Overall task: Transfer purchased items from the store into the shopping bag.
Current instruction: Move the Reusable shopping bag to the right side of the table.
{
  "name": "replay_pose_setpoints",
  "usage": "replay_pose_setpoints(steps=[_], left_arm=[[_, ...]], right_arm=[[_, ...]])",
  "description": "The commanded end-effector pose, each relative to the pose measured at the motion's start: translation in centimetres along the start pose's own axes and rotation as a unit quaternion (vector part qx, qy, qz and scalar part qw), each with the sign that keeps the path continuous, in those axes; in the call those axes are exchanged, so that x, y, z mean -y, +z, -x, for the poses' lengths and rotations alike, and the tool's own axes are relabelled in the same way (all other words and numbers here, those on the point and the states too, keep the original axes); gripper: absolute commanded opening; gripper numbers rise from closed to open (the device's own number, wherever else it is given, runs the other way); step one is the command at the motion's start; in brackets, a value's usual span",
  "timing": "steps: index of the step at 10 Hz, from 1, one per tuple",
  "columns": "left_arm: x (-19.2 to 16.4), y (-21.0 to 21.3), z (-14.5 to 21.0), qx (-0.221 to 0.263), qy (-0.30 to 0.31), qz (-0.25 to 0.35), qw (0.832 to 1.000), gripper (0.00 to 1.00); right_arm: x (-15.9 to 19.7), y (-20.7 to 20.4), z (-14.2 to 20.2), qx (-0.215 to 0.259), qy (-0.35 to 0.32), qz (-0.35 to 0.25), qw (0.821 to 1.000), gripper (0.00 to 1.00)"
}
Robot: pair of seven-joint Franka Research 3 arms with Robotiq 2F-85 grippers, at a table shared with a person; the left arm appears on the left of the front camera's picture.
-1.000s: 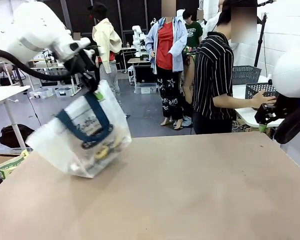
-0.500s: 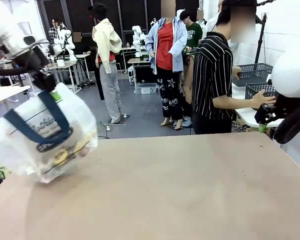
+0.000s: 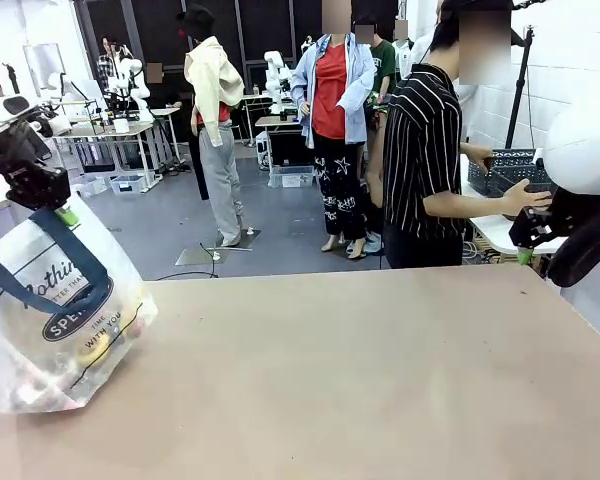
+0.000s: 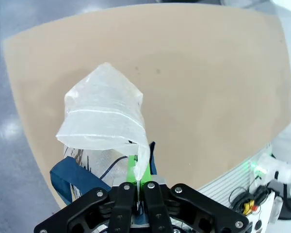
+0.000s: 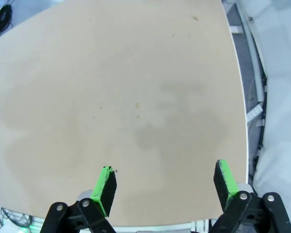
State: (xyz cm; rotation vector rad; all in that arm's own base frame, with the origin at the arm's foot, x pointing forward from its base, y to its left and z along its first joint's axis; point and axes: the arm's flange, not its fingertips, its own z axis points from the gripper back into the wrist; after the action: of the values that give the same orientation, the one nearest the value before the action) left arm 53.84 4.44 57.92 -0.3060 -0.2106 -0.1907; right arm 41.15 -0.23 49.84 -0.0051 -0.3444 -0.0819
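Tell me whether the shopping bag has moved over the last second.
Yes. The shopping bag, pinched shut in the left gripper, has swung toward the picture's left, along the table to its left edge.

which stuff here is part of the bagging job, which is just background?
Job:
shopping bag, hanging from the shut left hand
purchased items, dim shapes inside the bag
right hand, open over the table

Just around:
table
dark basket by the person
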Motion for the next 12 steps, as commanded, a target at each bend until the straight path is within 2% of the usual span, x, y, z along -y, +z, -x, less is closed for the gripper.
replay_pose_setpoints(steps=[1,5,7,9,12], left_arm=[[0.3,0.8,0.3,0.026,0.039,-0.034,0.998,0.2],[1.1,1.9,0.3,0.066,0.051,-0.045,0.995,0.99],[4.5,3.0,0.5,0.123,-0.01,-0.051,0.991,1.0],[10.5,3.3,-0.4,0.166,-0.097,-0.073,0.978,1.0],[18.8,1.1,-4.8,0.147,-0.22,-0.089,0.96,1.0]], right_arm=[[0.1,0.1,-0.4,-0.004,0.005,0.01,1.0,1.0],[0.1,0.1,-0.4,-0.004,0.005,0.01,1.0,1.0],[0.1,0.1,-0.4,-0.004,0.005,0.01,1.0,1.0],[0.1,0.1,-0.4,-0.004,0.005,0.01,1.0,1.0],[0.1,0.1,-0.4,-0.004,0.005,0.01,1.0,1.0]])
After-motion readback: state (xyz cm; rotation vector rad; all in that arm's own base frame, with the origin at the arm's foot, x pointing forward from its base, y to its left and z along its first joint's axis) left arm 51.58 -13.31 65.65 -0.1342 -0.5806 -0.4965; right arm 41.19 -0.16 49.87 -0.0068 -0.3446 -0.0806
